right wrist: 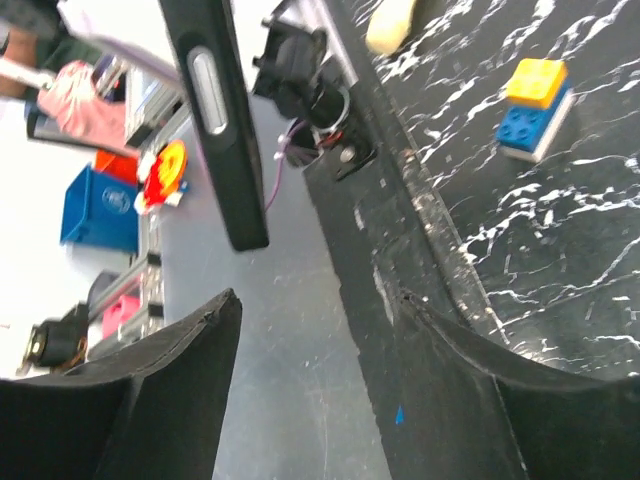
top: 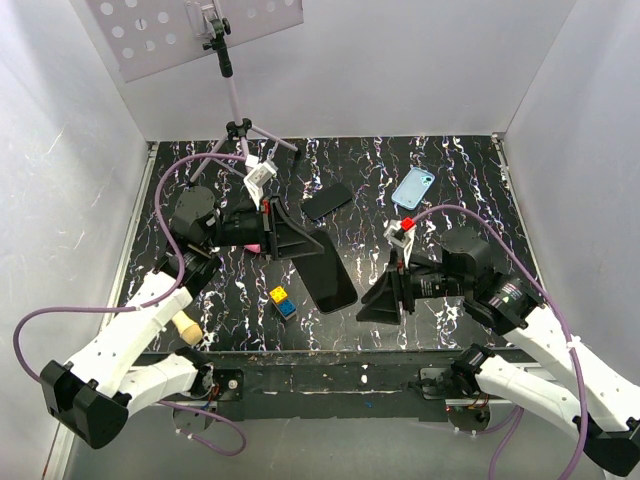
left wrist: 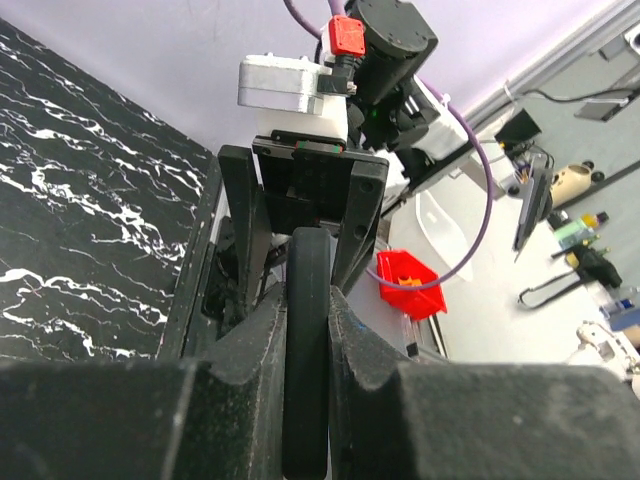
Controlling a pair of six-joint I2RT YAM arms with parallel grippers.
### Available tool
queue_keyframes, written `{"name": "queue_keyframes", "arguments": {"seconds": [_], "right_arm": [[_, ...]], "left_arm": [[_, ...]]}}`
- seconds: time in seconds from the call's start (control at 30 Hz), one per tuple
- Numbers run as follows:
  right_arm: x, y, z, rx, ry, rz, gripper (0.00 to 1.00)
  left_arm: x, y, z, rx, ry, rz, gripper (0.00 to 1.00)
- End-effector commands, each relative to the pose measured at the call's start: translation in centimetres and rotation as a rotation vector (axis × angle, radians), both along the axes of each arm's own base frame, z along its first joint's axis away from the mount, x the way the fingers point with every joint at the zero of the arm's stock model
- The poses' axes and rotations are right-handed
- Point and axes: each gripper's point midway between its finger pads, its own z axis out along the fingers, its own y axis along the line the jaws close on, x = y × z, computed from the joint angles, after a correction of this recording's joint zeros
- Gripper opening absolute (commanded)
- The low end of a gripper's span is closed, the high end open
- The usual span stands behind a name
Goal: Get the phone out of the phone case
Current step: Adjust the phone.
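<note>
The main risk is a drop. The thin black rectangular phone [top: 335, 282] hangs off the table [top: 480, 230] in one grip only. The left claw [top: 305, 245] is pressed together on its far end, and most of its length sticks out unsupported toward the near edge. Glossy glass between narrow fingers [left wrist: 262, 330] could pivot or slide if the arm jolts. It would then land flat on the marbled black table or on the small stack of yellow and blue toy bricks [top: 281, 301] just beside it. A second risk is the right claw [right wrist: 320, 297]. It stands spread with nothing between its fingers, close to the phone's free end, so a careless sweep could knock the phone out of the left claw's pinch.

The light blue phone case [top: 413, 187] with rounded corners lies flat near the far right of the table, well apart from the phone. From these views it looks as though the phone is still in its own dark case. A smaller flat black rectangle [top: 327, 201] lies between the light blue case and the left claw; I cannot tell what it is.

The left arm comes in from the near left, its elbow folded back, its wrist turned so the claw points right toward mid-table. The right arm reaches in from the near right, its claw pointing left, so the two claws face each other.
</note>
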Motion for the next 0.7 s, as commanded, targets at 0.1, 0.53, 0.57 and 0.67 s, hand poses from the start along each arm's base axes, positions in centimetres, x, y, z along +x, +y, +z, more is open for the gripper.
{"name": "queue_keyframes", "arguments": {"seconds": [0.1,0.53,0.57,0.67], "right_arm": [[-3.6,0.0,2.2,0.128,-0.076,0.255,0.58],[-2.6,2.1,5.0,0.202,-0.066,0.318,0.41],[-2.7,2.1,5.1,0.211,-0.066,0.326,0.41],[-3.2,2.0,5.6,0.235,-0.075,0.344,0.40]], "left_arm": [[-2.4,1.1,2.0,-0.009,-0.054,-0.112,0.00],[-2.1,1.1,1.3,-0.028,0.021,-0.068,0.00],[-2.1,1.2,1.3,-0.027,0.021,-0.065,0.00],[-1.9,1.1,1.1,-0.018,0.031,-0.047,0.00]]}}
